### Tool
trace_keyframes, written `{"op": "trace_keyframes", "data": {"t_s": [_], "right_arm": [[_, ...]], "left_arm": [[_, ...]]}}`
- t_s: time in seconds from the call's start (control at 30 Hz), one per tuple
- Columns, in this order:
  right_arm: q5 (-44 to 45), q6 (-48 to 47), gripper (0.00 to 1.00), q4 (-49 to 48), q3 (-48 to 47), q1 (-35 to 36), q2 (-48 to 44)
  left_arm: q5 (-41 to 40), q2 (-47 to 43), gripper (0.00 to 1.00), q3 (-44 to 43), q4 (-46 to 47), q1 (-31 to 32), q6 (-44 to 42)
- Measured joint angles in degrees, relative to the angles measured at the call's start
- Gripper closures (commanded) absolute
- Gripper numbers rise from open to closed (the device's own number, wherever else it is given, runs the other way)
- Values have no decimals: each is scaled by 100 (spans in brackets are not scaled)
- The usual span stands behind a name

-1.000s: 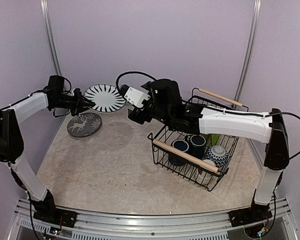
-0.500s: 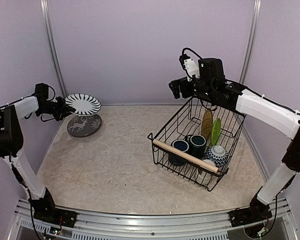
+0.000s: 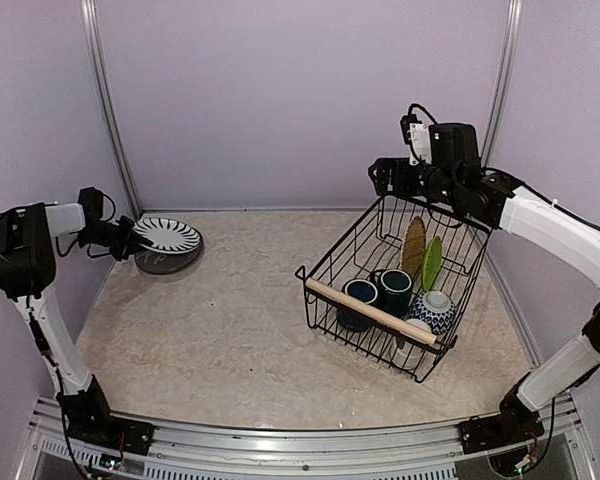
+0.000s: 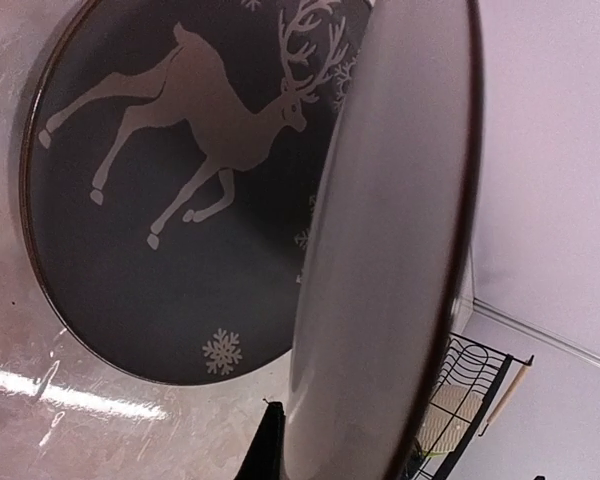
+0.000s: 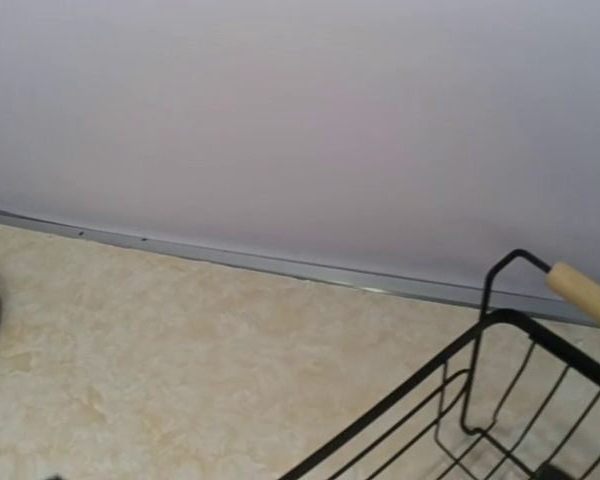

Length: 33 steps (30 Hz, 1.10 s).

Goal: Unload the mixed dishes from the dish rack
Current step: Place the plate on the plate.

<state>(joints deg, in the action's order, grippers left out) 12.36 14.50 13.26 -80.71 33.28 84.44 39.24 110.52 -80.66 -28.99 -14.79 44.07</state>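
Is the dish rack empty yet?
Not empty. In the rack stand a tan plate and a green plate on edge, beside a dark mug, a second mug and a patterned bowl.

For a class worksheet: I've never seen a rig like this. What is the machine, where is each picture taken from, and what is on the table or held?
Two robot arms stand bolted at the near edge of a table. One picture looks down from above; the other two come from a camera on each wrist. The left gripper holds a striped plate tilted over a deer plate. The right gripper hovers open by the dish rack, which holds two mugs, two plates and a bowl.
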Motion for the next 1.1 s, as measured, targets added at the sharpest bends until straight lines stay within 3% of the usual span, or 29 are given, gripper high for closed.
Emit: {"op": "trace_keyframes", "data": {"t_s": [0.33,0.6,0.7,0.77,0.97,1.1], "right_arm": [[-280,103,0,50,90,-9,-17],[-378,136,0,42,269,-9,-68],[-407,151,0,39,269,-9,-68],[-426,164,0,39,269,-9,-68],[-448,210,0,39,269,-9,-68],[-474,234,0,39,269,-9,-68]], "left_arm": [[-11,356,91,-129,-9,-17,-11],[-74,433,49,-341,-31,-24,-81],[-138,433,27,-391,-87,-24,-101],[-227,433,16,-393,-114,-22,-48],[-437,433,1,-393,-216,22,-92],[-651,426,1,-417,-356,85,-105]]}}
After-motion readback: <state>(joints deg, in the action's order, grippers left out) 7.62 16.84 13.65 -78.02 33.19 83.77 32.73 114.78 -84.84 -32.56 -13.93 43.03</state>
